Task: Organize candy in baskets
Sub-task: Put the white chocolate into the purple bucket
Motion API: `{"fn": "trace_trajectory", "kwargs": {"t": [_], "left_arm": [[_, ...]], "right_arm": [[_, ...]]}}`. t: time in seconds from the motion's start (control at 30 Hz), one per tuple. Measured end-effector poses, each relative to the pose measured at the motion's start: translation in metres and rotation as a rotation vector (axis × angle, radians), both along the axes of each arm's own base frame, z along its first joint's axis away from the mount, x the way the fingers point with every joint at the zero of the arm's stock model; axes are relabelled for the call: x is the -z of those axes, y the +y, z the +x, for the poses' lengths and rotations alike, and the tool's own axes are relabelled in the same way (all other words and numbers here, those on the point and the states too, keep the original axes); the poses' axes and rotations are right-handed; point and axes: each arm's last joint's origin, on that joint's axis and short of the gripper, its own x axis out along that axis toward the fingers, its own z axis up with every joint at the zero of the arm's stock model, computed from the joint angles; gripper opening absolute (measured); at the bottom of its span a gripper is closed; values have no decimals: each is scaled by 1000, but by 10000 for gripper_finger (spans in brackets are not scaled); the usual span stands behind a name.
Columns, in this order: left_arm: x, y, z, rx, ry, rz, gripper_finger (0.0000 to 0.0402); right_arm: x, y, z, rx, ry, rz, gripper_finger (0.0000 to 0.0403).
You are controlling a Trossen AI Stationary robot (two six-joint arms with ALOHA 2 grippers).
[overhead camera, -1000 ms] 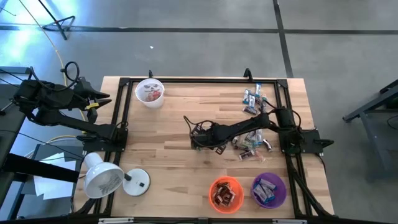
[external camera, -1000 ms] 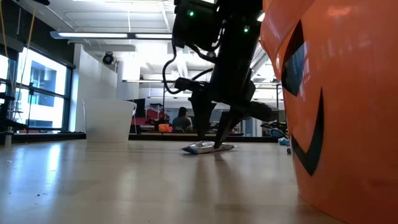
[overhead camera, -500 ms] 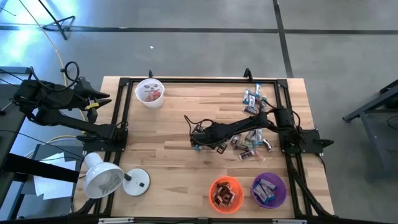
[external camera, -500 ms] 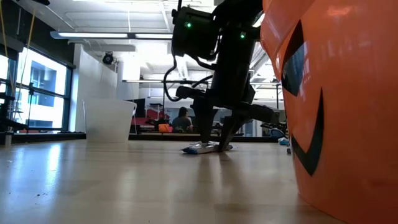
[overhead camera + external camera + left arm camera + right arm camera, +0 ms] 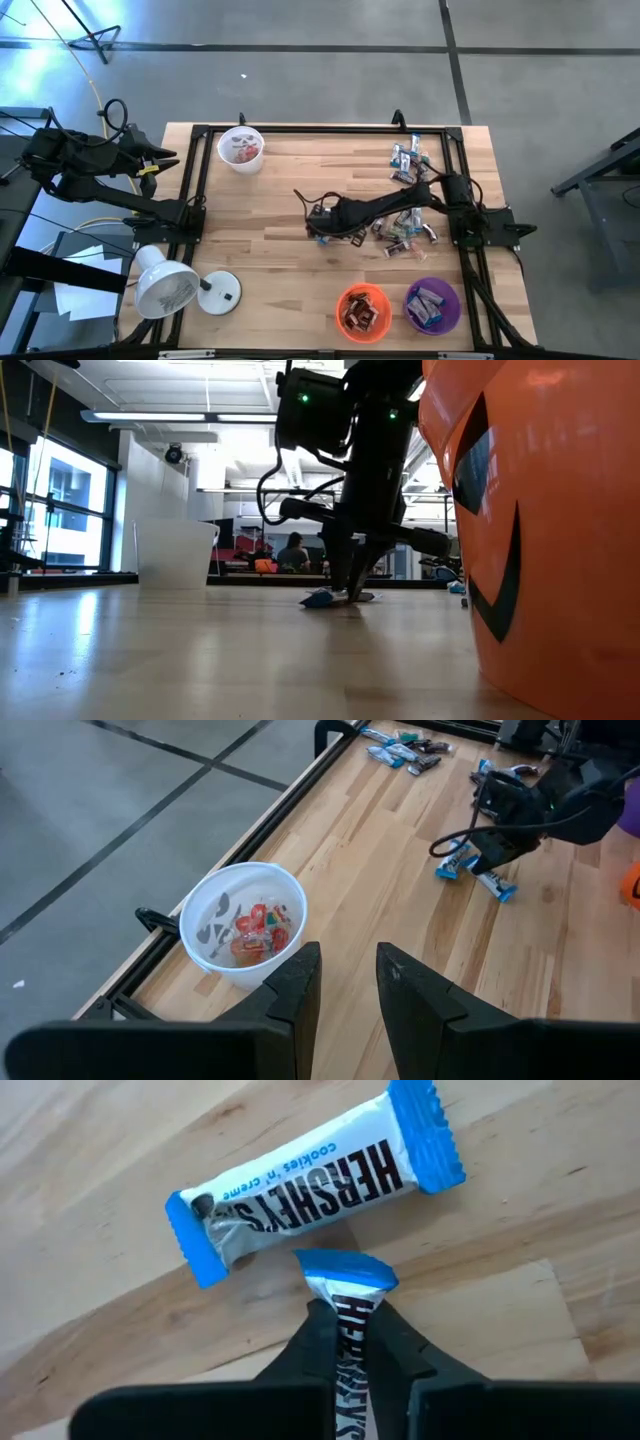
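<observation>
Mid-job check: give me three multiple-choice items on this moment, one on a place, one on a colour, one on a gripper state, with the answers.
1. Where is the white bucket?
A. near the table's far-left corner
B. beside the purple bucket
C. under the lamp

2. What colour are the ends of the candy bar lying loose on the table in front of the right gripper?
A. red
B. blue
C. green

3. What is the right gripper doing?
A. open above the table
B. shut on nothing
C. shut on a candy bar

Answers:
1 A: the high view shows it alone by that corner, far from the purple bucket and the lamp.
2 B: the right wrist view shows blue ends.
3 C: its fingers pinch a second bar.
</observation>
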Motion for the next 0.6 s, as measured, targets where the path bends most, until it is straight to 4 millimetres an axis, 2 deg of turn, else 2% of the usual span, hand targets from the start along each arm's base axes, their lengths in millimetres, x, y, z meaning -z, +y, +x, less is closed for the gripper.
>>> {"fn": "trace_trajectory", "kwargs": {"t": [0.3, 0.6], "left_arm": [[0, 0, 0, -1, -1, -1, 88], [0, 0, 0, -30, -22, -37, 88]], "right_arm": [[-24, 16, -9, -64, -25, -2, 5], [-61, 38, -22, -92, -97, -46, 3]]}}
